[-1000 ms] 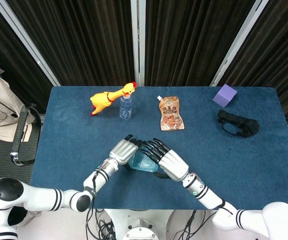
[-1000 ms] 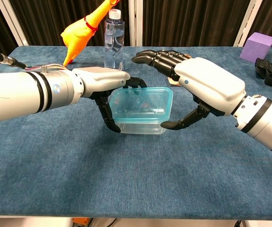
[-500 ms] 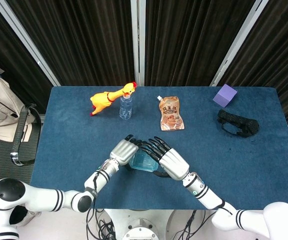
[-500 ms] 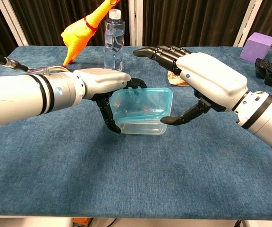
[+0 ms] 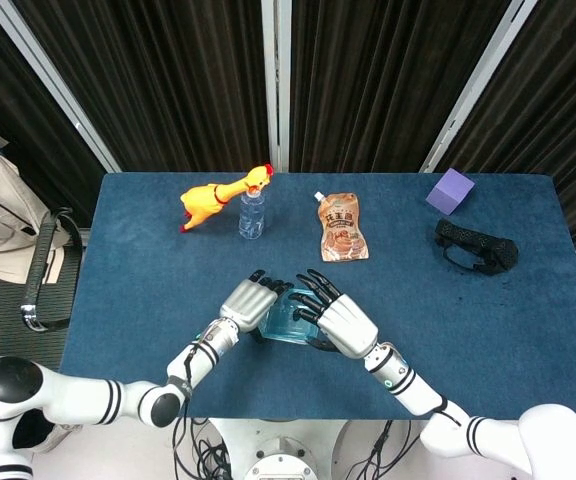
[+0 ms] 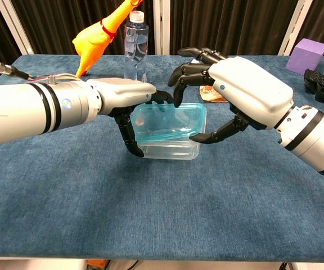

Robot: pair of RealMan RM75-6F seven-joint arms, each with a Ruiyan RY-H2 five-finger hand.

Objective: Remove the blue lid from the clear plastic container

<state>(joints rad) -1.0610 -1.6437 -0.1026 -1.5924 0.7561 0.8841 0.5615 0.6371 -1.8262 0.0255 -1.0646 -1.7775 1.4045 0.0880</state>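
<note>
Chest view: clear plastic container (image 6: 170, 147) sits on the blue table (image 6: 151, 214), near its middle, blue lid (image 6: 170, 121) on top with its near right corner tipped up off the rim. My left hand (image 6: 122, 95) grips the container's left end, thumb down the front wall, fingers curled over the far edge. My right hand (image 6: 246, 93) has its thumb hooked under the lid's right front corner, fingers bent down over the lid top. Behind: water bottle (image 6: 135, 45), rubber chicken (image 6: 97, 39), brown pouch (image 5: 342, 228).
</note>
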